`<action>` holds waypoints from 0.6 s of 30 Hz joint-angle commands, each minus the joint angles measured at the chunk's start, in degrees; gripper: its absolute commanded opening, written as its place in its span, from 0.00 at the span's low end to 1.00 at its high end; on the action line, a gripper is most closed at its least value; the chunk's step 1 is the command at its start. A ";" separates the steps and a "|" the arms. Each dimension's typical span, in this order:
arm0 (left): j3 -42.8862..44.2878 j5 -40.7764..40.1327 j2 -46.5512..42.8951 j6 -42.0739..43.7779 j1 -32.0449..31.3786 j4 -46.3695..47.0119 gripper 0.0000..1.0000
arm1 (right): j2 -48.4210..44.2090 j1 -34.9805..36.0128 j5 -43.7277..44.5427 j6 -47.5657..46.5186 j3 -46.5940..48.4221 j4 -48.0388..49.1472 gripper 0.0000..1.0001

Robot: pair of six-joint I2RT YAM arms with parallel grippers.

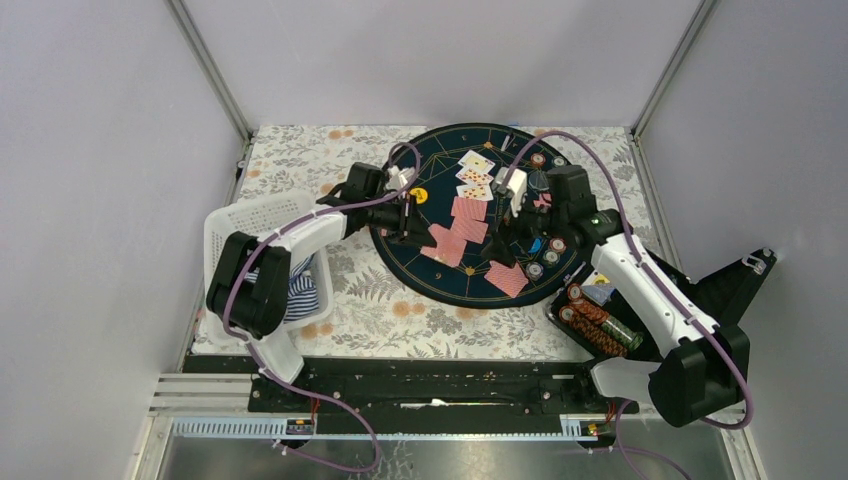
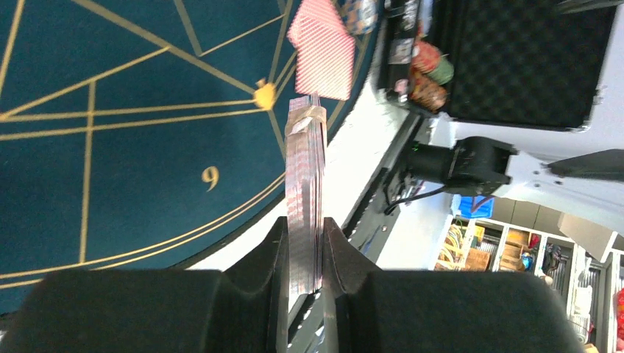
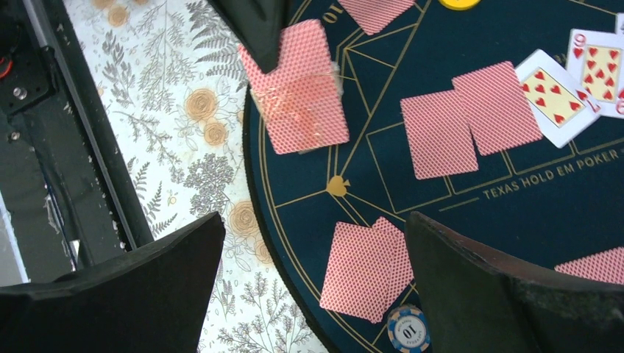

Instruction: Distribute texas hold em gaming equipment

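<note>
My left gripper (image 1: 411, 231) is shut on a deck of red-backed cards (image 2: 305, 191), held edge-on over the round dark blue mat (image 1: 440, 282). My right gripper (image 1: 500, 254) is open and empty above a face-down pair of cards (image 3: 364, 268) at the mat's near edge, its fingers (image 3: 471, 283) either side of the pair. A blue chip marked 10 (image 3: 408, 331) lies beside that pair. More face-down cards (image 3: 471, 118), a blurred face-down card (image 3: 302, 99), face-up hearts cards (image 3: 561, 97) and a yellow disc (image 1: 420, 195) lie on the mat.
A black chip case (image 1: 655, 270) with chip stacks (image 1: 592, 318) stands open at the right. A white basket (image 1: 262, 214) holding the striped cloth (image 1: 300, 296) stands at the left. Loose chips (image 1: 545, 260) sit on the mat's right side. The floral tablecloth (image 1: 380, 310) surrounds the mat.
</note>
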 commanded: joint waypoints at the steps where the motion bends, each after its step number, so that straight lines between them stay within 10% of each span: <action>1: -0.95 -1.23 2.50 5.64 0.84 0.19 0.00 | -2.38 -2.94 -4.00 2.01 -1.65 1.02 1.00; 18: 28.92 -9.82 22.11 0.61 8.19 7.27 0.00 | -1.82 -5.10 -2.16 3.63 -4.80 4.56 1.00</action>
